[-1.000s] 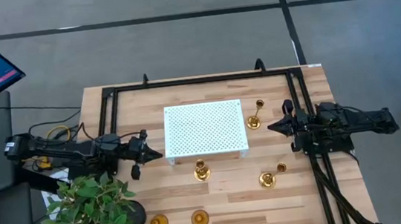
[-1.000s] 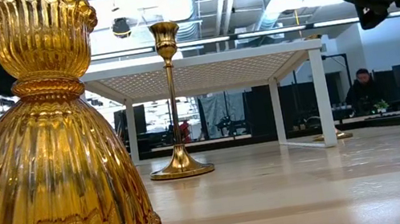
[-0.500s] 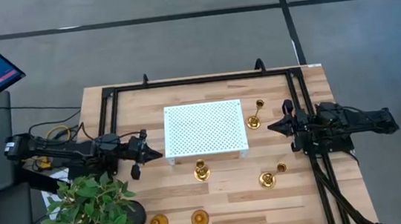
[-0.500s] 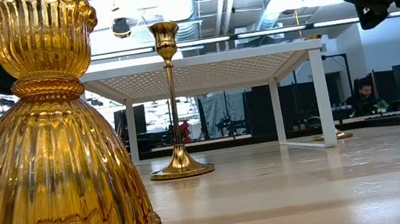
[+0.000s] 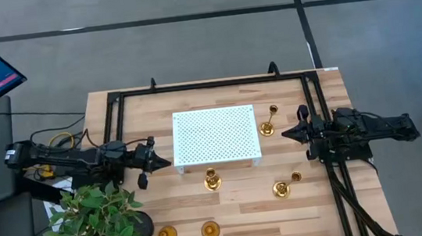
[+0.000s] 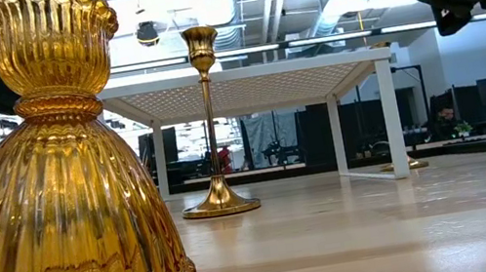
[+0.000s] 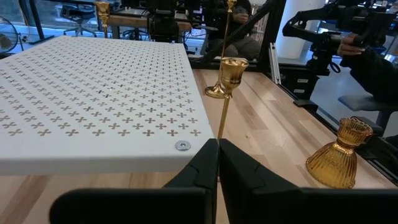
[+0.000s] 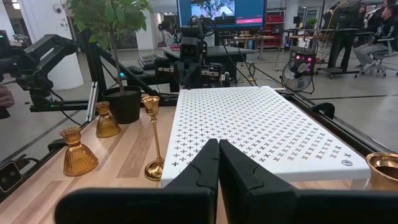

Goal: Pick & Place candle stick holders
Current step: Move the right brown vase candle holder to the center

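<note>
Bright, even light overall. High view: bench (image 5: 235,202) evenly lit w/ soft, short shadows; white perforated tray (image 5: 215,135) near blown out. Low view: strongly backlit by ceiling strip lights and windows beyond; nearest amber glass candle stick holder (image 6: 54,187) fills the frame's left, glowing, w/ bright specular streaks on its ribs; the arms read as dark silhouettes at the upper corners. Wrist views: tray top bright, slight wide-angle bend at the edges; close foreground parts dark and a bit soft, background room busy but reasonably sharp. Screen (image 8: 221,11) glows in the right wrist view.
</note>
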`<state>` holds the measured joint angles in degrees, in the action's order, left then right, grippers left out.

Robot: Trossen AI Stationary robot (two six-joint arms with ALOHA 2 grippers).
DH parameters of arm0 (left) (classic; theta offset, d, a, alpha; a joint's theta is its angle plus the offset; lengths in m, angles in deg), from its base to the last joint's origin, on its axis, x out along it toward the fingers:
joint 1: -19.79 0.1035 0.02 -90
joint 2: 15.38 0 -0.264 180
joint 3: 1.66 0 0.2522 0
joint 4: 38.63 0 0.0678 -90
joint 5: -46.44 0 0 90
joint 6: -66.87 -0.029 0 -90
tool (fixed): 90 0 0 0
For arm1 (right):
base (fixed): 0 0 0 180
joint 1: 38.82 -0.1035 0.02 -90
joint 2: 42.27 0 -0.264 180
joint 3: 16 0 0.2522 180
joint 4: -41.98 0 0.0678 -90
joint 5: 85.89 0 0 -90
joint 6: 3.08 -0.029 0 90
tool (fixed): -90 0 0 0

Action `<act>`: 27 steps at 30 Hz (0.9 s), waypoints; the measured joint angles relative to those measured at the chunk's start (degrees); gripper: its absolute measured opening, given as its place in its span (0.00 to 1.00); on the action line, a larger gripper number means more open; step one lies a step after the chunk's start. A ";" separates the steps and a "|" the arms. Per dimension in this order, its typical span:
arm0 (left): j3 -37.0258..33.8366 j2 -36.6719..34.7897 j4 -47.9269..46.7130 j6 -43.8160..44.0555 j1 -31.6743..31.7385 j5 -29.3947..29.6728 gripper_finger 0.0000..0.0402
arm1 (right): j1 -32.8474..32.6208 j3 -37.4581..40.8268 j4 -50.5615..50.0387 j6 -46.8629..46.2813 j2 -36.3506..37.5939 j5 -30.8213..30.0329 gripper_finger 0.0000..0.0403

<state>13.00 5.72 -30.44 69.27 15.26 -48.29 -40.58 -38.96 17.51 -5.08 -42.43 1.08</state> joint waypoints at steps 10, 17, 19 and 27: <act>0.00 0.02 0.24 0.01 0.00 0.00 0.03 | -0.02 0.01 0.01 0.00 0.00 0.00 0.00; 0.00 0.02 0.50 0.01 0.00 0.00 0.03 | -0.04 -0.01 0.01 0.00 0.02 0.00 0.00; 0.00 0.02 0.64 0.01 0.00 -0.01 0.03 | -0.04 0.01 0.01 0.00 0.01 0.00 0.00; 0.00 0.02 7.67 0.02 0.00 -0.01 0.03 | -0.04 0.00 0.01 0.35 0.01 0.00 0.00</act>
<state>13.00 5.74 -22.77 69.29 15.26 -48.30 -40.62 -38.96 17.52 -4.73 -42.42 1.08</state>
